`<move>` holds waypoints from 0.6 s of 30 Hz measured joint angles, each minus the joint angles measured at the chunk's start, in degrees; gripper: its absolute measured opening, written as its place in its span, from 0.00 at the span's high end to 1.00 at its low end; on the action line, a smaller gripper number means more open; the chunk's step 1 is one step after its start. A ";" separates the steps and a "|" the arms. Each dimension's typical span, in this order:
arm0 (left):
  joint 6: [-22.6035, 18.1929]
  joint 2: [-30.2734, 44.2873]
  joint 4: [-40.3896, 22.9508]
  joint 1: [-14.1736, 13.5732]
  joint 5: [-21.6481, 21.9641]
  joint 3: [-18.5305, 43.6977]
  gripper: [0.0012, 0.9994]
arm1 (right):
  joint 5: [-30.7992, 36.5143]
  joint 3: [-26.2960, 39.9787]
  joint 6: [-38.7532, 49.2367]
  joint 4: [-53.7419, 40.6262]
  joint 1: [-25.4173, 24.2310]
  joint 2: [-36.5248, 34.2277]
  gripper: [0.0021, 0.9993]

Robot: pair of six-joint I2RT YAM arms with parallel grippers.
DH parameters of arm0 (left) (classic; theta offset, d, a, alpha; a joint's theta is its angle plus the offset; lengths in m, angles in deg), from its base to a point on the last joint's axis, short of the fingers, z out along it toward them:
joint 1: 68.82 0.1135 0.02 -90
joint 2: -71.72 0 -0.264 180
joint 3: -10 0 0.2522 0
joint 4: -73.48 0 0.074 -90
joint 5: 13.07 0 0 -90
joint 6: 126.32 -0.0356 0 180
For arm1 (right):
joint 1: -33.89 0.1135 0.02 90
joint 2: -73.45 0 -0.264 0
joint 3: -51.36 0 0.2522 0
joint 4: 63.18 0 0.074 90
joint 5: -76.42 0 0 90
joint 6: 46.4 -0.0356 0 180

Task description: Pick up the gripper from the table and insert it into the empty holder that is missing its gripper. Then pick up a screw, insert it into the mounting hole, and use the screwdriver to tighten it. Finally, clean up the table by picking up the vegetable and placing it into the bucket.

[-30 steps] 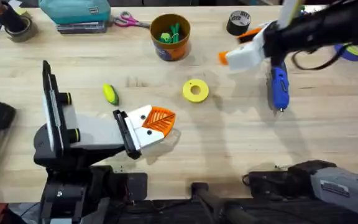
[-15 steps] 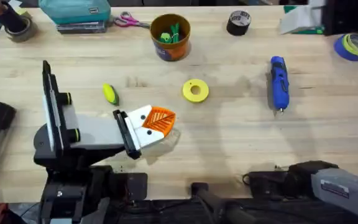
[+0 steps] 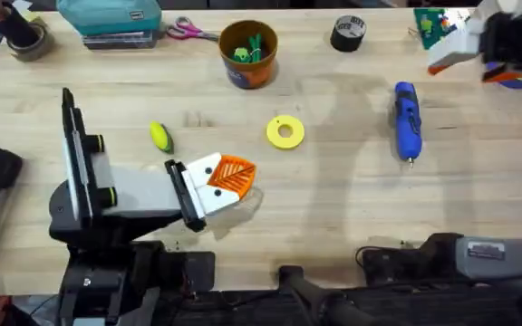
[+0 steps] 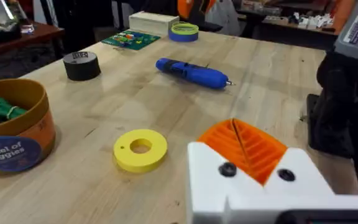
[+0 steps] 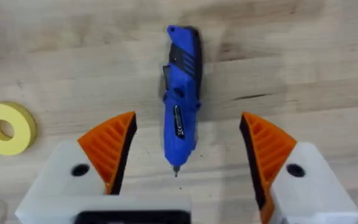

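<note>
Lowered since a second ago, right gripper [image 5: 182, 162] hangs wide open, empty, straddling the screwdriver [image 5: 181, 93] lengthwise below.

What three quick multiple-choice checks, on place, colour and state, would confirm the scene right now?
1. Where does the screwdriver lie?
A. hanging over the table edge
B. flat on the table, right of the yellow ring
C. held in a gripper

2. What colour is the tape roll beyond it?
A. black
B. white
C. red

3. How is the right gripper?
A. shut on the screwdriver
B. shut on nothing
C. open

Answers:
1. B, it lies flat on the wood beside the ring.
2. A, the roll is plainly black.
3. C, the right wrist view shows its orange pads spread apart above the screwdriver.
</note>
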 joint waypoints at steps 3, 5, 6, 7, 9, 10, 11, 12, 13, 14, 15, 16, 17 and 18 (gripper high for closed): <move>0.00 -0.02 0.00 0.00 0.00 0.00 1.00 | -1.04 -0.06 2.01 2.52 -0.03 -8.01 0.00; 0.02 -0.02 0.00 0.00 0.00 0.00 1.00 | -1.24 -0.08 2.39 3.00 0.00 -11.30 0.00; 0.00 -0.02 0.00 0.00 0.00 0.00 1.00 | -1.30 -0.08 2.44 3.61 0.00 -12.77 0.00; 0.00 -0.02 0.00 0.00 0.00 0.00 1.00 | -1.43 -0.08 2.45 4.63 0.00 -14.51 0.00; 0.00 -0.02 0.00 0.00 0.00 0.00 1.00 | -1.91 -0.10 2.44 6.09 0.00 -17.24 0.00; 0.02 -0.02 0.00 0.00 0.00 0.00 1.00 | -2.28 -0.11 2.45 6.44 0.00 -18.23 0.00; 0.00 -0.02 0.00 0.00 0.00 0.00 1.00 | -2.76 -0.20 2.45 6.83 0.05 -19.20 0.00; 0.00 0.00 0.00 0.00 0.00 0.00 1.00 | -3.21 -0.36 2.45 7.32 0.14 -19.96 0.00; 0.00 -0.01 0.00 0.00 0.00 0.00 1.00 | -3.53 -0.65 2.45 7.99 0.25 -20.64 0.00; 0.00 -0.02 0.00 0.00 0.00 0.00 1.00 | -3.72 -0.96 2.45 8.70 0.44 -21.13 0.00; 0.00 0.00 0.00 0.00 0.00 0.00 1.00 | -3.89 -1.27 2.45 9.44 0.63 -21.56 0.00; 0.00 -0.01 0.00 0.00 0.00 0.00 1.00 | -4.03 -1.49 2.44 9.92 0.86 -21.95 0.00; 0.00 -0.02 0.00 0.00 0.00 0.00 1.00 | -4.15 -1.64 2.45 10.07 0.99 -22.43 0.00; 0.00 0.00 0.00 0.00 0.00 0.00 1.00 | -4.27 -1.77 2.50 10.13 1.21 -22.91 0.00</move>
